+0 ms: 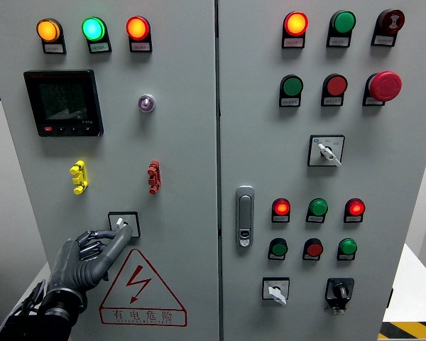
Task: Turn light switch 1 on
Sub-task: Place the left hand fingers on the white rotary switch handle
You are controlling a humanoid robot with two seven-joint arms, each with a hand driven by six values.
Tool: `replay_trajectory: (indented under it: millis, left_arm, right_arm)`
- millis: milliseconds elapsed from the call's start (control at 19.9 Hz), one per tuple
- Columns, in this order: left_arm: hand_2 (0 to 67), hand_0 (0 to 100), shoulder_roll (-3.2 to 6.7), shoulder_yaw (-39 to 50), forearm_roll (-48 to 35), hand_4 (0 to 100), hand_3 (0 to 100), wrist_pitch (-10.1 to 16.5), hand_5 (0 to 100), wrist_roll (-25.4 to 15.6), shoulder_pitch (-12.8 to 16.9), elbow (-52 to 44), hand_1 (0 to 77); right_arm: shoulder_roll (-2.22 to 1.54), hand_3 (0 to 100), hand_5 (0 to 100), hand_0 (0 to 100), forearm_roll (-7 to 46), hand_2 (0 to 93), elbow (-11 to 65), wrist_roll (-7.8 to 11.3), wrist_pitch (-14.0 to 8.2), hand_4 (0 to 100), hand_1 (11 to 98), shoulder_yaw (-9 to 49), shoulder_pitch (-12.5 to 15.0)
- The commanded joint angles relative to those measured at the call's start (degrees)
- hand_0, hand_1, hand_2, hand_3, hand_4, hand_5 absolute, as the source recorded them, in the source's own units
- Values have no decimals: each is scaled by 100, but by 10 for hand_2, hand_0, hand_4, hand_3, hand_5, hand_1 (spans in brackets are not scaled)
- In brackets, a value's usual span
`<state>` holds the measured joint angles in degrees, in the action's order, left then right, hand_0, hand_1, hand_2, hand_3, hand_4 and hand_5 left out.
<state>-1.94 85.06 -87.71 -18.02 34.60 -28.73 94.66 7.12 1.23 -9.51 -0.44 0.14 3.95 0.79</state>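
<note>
Dark metal and black plastic make up the left hand, raised from the lower left with its thumb and index finger closed on the small white rotary switch in a square black plate, the other fingers curled and the knob pinched. The switch is mounted low on the grey cabinet's left door, above the red-bordered triangular warning sign, and thumb and index finger pinch it to turn it. The right hand is not seen.

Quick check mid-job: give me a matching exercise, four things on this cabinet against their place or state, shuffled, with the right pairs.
Things:
1. left hand
2. emergency stop button
3. yellow toggle
4. door handle

Place or state:
A. upper right of the right door
B. thumb and index finger at the rotary switch above the warning triangle
C. left edge of the right door
D. left door, below the digital meter

Pairs: 1-B, 2-A, 3-D, 4-C
</note>
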Motion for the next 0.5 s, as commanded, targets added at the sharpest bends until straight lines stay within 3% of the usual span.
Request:
replay_trajectory:
  millis: [0,451]
  left_arm:
    - [480,0,0,-50,0,1000,888,0,899,90,-18,0,591]
    - [493,0,-26,-138,-114,1000,896,-79,899,249,-150,-9,573]
  right_arm:
    - [0,195,106,0,0,0,-7,0,3,192,196,0,0]
    - [0,195,106,0,0,0,1,0,3,192,196,0,0]
